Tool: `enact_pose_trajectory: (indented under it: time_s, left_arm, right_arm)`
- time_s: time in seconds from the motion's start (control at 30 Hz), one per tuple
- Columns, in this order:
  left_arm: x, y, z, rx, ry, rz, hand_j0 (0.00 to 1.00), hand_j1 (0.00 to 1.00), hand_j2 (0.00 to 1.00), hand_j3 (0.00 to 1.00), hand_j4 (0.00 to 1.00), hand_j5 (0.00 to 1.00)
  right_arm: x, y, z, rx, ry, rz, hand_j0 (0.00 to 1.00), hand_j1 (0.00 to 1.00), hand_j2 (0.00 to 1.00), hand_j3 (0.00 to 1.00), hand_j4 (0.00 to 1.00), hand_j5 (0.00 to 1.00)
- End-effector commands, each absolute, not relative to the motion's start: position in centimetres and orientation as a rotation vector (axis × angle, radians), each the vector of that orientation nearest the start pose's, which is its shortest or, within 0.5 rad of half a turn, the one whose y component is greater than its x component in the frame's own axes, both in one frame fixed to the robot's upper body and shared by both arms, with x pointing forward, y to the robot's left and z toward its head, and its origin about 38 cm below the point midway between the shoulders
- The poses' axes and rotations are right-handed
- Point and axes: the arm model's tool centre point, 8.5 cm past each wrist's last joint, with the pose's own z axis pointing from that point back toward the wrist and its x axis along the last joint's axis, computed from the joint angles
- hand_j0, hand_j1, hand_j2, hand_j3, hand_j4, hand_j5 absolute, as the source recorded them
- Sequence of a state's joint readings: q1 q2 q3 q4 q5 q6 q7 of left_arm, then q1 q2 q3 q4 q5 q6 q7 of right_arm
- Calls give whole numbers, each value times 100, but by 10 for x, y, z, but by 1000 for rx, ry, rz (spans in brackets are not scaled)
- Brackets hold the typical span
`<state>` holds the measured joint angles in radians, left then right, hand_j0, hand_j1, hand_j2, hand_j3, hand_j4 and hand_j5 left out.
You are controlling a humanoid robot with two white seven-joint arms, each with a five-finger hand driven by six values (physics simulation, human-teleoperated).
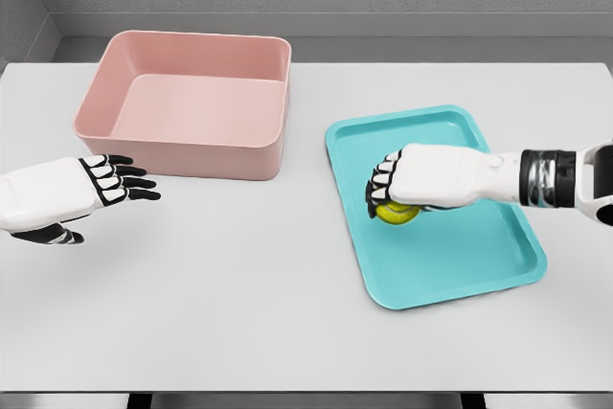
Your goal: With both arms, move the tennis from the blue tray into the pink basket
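Tennis ball (397, 213), no readable marking, sits in your blue tray (479, 256) under right hand's (407, 189) curled fingers; left hand (81, 193) spread.

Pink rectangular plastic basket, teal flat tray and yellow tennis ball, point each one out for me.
Pink rectangular plastic basket (182, 152), head view, front wall.
Teal flat tray (479, 256), head view, bare floor.
Yellow tennis ball (397, 214), head view, visible lower edge.
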<state>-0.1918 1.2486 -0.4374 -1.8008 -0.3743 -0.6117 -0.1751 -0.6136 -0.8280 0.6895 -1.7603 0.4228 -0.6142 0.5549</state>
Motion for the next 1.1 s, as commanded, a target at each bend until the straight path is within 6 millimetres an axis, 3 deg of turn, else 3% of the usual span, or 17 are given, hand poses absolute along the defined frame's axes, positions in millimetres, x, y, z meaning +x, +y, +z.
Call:
enact_pose_trajectory:
  time_s: [0.0,0.23,0.3,0.57,0.8,1.07]
  left_arm:
    - [324,358,230,430,-1473,-2128,100,100,100,100,100,100]
    - [324,358,230,430,-1473,-2128,100,100,100,100,100,100]
    - [324,358,230,430,-1473,-2128,100,100,100,100,100,100]
    - [324,358,230,430,-1473,-2128,100,100,100,100,100,100]
    - [324,358,230,430,-1473,-2128,100,100,100,100,100,100]
    - [324,359,231,430,-1472,-2129,100,100,100,100,100,100]
  right_arm:
    - [374,-203,226,275,1907,-2803,52,52,52,52,52,52]
    - [374,-160,226,225,1965,-2689,52,52,52,52,52,52]
    - [371,-143,216,181,1938,-2687,52,52,52,52,52,52]
    - [394,-102,183,141,1935,-2743,52,52,52,52,52,52]
    - [365,-46,169,-11,1825,-2674,52,52,52,52,52,52]
    - [362,-18,187,-21,1820,-2596,52,52,52,52,52,52]
